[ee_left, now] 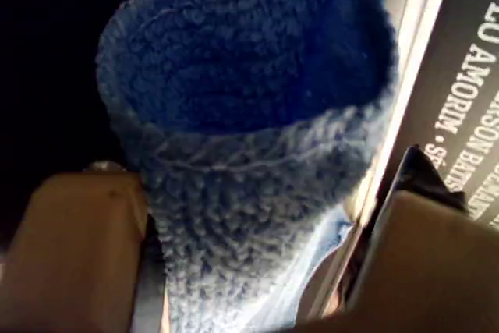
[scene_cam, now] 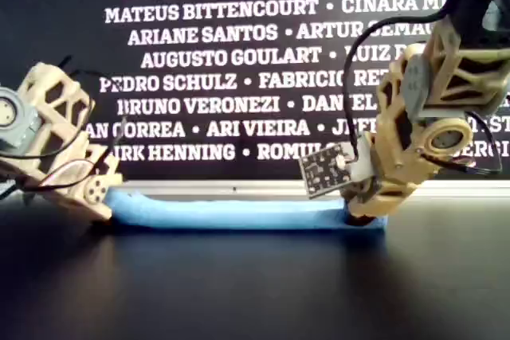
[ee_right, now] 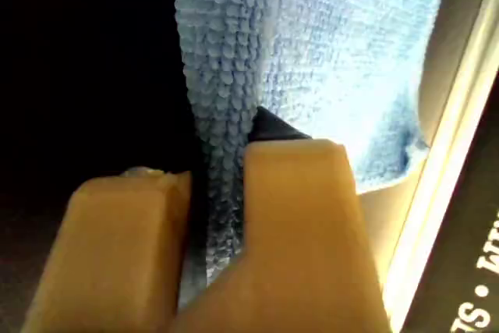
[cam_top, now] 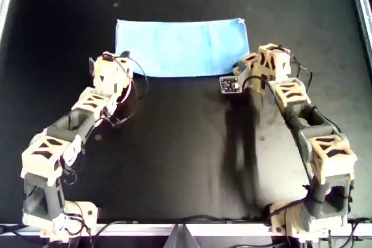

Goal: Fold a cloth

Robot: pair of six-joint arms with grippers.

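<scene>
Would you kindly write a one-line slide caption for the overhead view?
Two arms reach the near edge of a light-blue cloth, folded into a band on the black table, one gripper at each end.

You see the cloth (scene_cam: 239,214) lying flat and low on the dark surface (scene_cam: 239,292), like a long blue strip. An arm's tool (scene_cam: 96,197) touches its end at the exterior view's left. Another arm's tool (scene_cam: 366,211) presses on its end at the exterior view's right. Behind them stands a black wall (scene_cam: 223,61) with white names.
</scene>
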